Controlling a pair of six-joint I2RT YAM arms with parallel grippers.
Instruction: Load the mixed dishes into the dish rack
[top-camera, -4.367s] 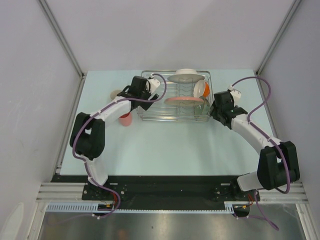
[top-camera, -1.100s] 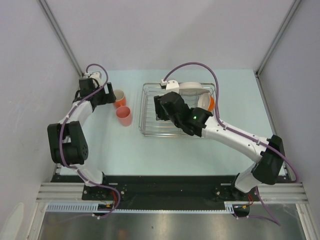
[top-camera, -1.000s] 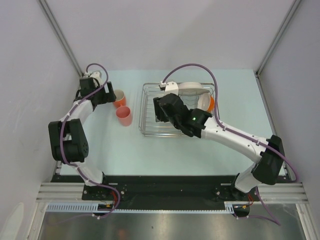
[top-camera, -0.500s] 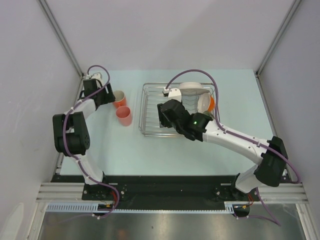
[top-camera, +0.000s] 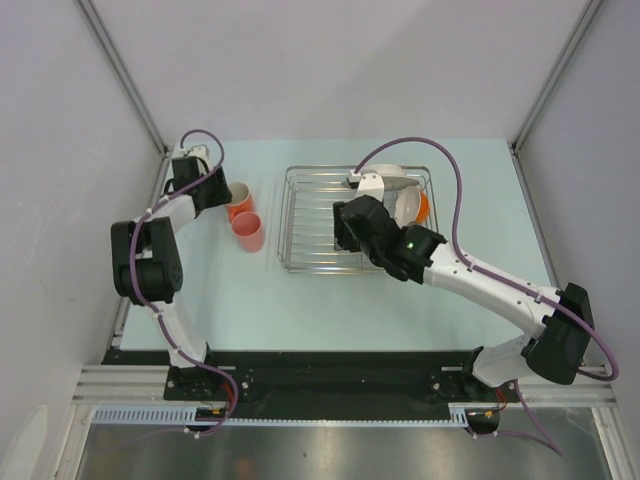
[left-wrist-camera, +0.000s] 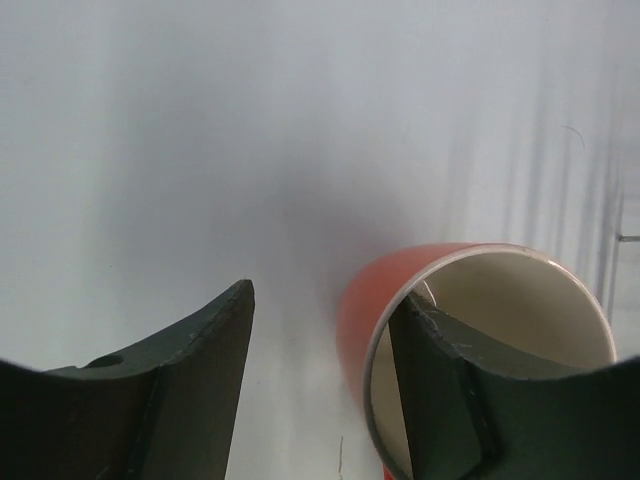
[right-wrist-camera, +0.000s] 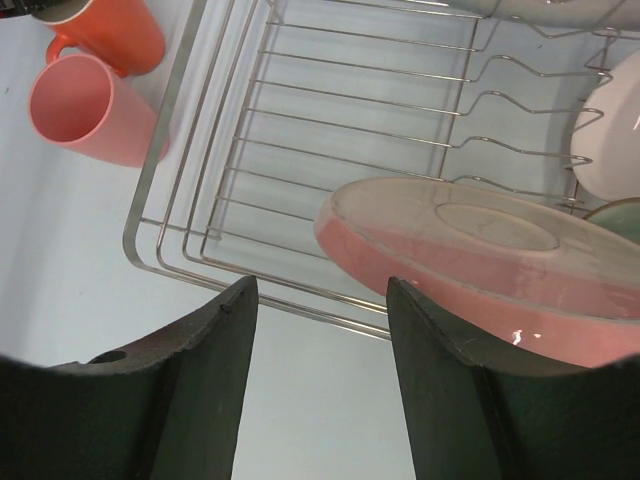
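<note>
- your left tool (left-wrist-camera: 320, 300) straddles the wall of the orange cup (left-wrist-camera: 358, 310). one finger (left-wrist-camera: 450, 400) sits in the mouth and the other hangs outside with a gap to the wall, so the jaws stand apart and nothing is pinched yet.
- that straddle makes sense to me (a pinch on the rim needs far less spread than wrapping the whole body).
- the orange cup is on the bench (top-camera: 300, 300) at the far left, just beside the pink cup (right-wrist-camera: 95, 110) and outside the rack (top-camera: 310, 215). neither cup is loaded.
- from overhead the orange cup looks upright, with its mouth up and its long axis vertical. the left wrist view alone would not settle this.
- your right tool (right-wrist-camera: 320, 282) hangs open over the rack with nothing between its jaws. the pink plate (right-wrist-camera: 480, 250) lies just beyond the fingertips.
- the plate leans among the wires with its underside and foot ring turned toward the right wrist camera. its broad span runs roughly along the rack's floor wires, and i judge the tines are propping it.
- the plate and the white bowl (right-wrist-camera: 612, 120) sit toward the rack's right end, which i take as leaving the left rows for the cups.
</note>
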